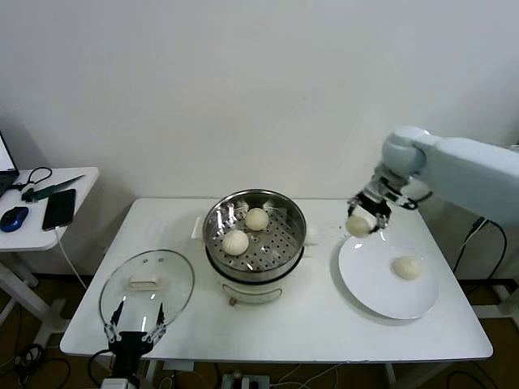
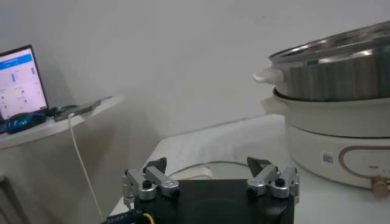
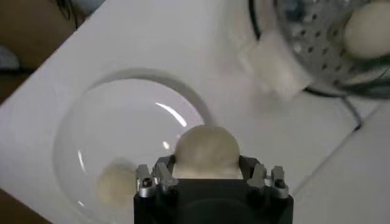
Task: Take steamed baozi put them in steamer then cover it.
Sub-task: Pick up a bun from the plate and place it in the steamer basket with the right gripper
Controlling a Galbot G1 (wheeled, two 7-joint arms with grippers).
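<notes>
White table (image 1: 284, 324) supports the steel steamer (image 1: 255, 212), which holds two steamed baozi (image 1: 236, 241) on its perforated tray. To its right lies a flat white plate (image 1: 369, 279) bearing one bun (image 1: 407, 267). The glass cover (image 1: 147, 288) rests on the table's front-left corner. The right gripper (image 1: 362, 221), raised above the plate's far edge, is clamped on a fourth bun (image 3: 206, 149). The left gripper (image 1: 135, 326) hovers at the cover's near edge, fingers apart.

Bright even light, soft shadows, wrist views perhaps slightly blurred
</notes>
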